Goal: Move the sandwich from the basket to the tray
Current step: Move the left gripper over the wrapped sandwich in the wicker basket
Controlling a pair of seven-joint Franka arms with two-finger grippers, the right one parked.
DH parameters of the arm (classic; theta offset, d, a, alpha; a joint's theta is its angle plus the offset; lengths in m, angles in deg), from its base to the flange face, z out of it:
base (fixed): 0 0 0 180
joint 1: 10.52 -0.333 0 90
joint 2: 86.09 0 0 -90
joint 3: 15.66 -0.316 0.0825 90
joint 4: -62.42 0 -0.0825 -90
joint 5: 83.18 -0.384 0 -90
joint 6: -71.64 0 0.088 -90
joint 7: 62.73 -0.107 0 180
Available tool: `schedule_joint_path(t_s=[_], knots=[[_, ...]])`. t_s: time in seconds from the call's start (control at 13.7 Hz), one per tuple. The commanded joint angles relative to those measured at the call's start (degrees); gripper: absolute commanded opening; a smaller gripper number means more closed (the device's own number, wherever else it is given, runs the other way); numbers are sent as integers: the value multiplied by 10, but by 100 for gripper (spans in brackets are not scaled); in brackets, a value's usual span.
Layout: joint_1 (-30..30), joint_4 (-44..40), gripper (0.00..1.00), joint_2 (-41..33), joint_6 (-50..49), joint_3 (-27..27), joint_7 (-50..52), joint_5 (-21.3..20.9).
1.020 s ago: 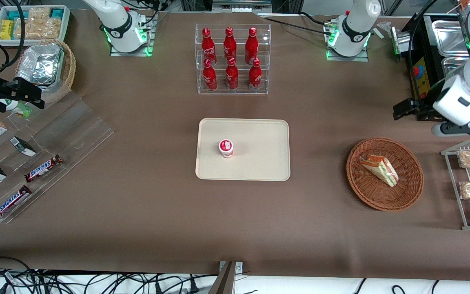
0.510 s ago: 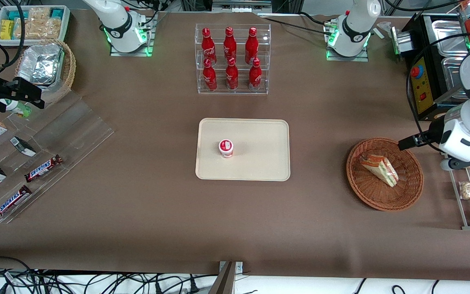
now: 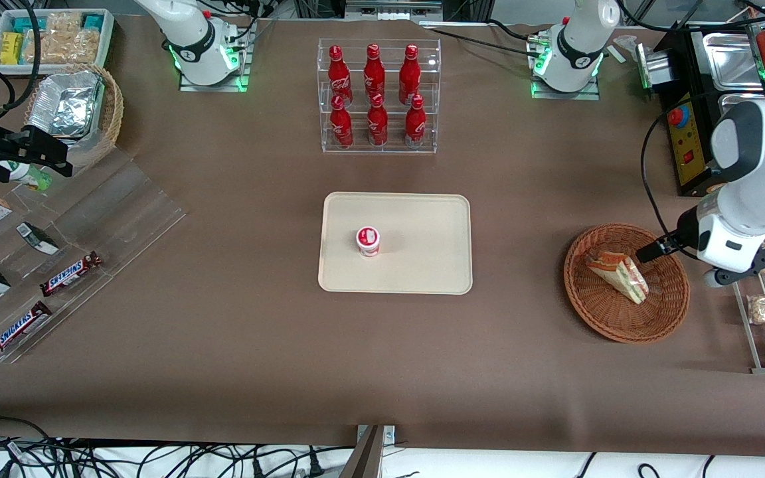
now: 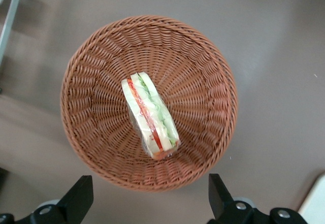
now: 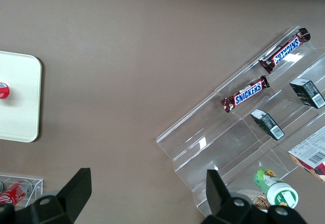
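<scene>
Claw [image 4: 147, 203] spread above basket [image 4: 91, 56], sandwich [image 4: 150, 115] inside, fingertips [image 4: 78, 196] apparently cropped.

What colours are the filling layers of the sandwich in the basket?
Red and green between white bread on the sandwich, clearest in the left wrist view; the open gripper hangs above the basket.

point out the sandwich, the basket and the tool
sandwich [image 4: 151, 121]: left wrist view, on its wrapped filling edge
basket [image 3: 668, 302]: front view, on its bare woven wall
tool [image 4: 147, 198]: left wrist view, midway between its open fingertips, above the basket
</scene>
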Motion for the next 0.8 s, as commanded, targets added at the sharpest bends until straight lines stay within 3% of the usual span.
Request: schedule_joint_path(t_s=[0.0, 0.29, 0.73], knots=[[0, 52, 100, -2, 67, 1, 55, -13], [-1, 115, 100, 8, 175, 1, 97, -13], [-3, 116, 100, 35, 227, 1, 167, -13]])
